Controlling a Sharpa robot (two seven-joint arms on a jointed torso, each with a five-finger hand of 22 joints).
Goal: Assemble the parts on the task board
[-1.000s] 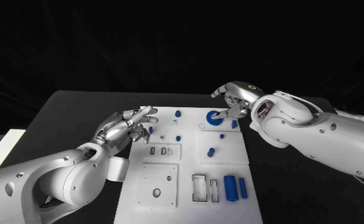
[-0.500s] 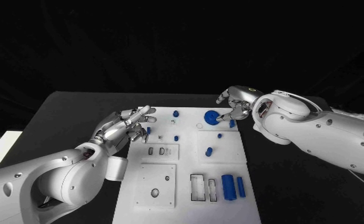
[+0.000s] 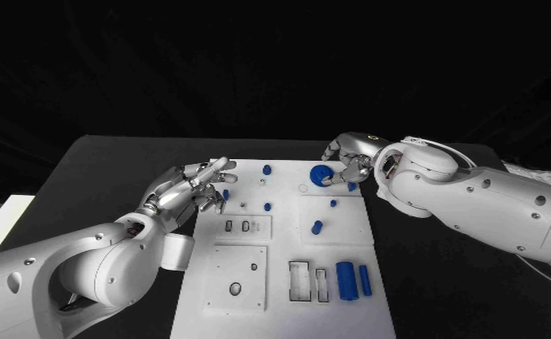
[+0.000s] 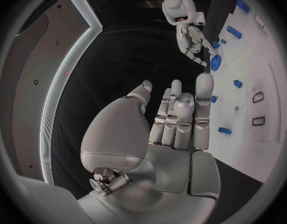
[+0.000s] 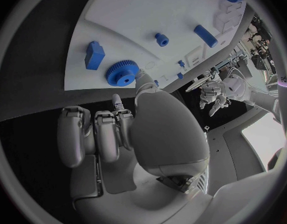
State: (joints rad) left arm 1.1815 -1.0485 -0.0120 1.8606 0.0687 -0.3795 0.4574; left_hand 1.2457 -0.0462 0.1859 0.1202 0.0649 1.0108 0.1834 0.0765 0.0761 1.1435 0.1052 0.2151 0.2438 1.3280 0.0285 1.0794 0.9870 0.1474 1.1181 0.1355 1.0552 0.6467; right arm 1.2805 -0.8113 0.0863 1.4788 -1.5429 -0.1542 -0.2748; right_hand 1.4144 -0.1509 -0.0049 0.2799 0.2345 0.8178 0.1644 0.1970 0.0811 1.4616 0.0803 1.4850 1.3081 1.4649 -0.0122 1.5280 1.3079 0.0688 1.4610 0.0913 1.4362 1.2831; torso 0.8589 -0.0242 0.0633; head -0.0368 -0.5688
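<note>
The white task board [image 3: 255, 263] lies mid-table. A blue gear [image 3: 322, 176] sits at its far end, beside a small blue block [image 3: 353, 186]. My right hand [image 3: 351, 164] is right of the gear and has its thumb tip at the rim, not yet gripping it, the other fingers curled in; the right wrist view shows the thumb tip against the gear [image 5: 122, 73], next to the block [image 5: 93, 55]. My left hand [image 3: 195, 184] hovers over the board's far left corner with fingers spread and nothing in it. In the left wrist view those fingers [image 4: 181, 119] point toward the right hand [image 4: 192, 41].
Blue pegs stand on the board [image 3: 267, 169], [image 3: 269, 207], [image 3: 334, 204], [image 3: 317, 227]. Two blue cylinders [image 3: 347, 282], [image 3: 366, 282] lie near the front right, beside empty rectangular slots [image 3: 301, 283]. A small blue piece [image 3: 226, 194] sits by my left fingertips. Black table surrounds the board.
My right hand has turned and come down closer over the gear. The gear stays in place on the board. The left hand has barely moved.
</note>
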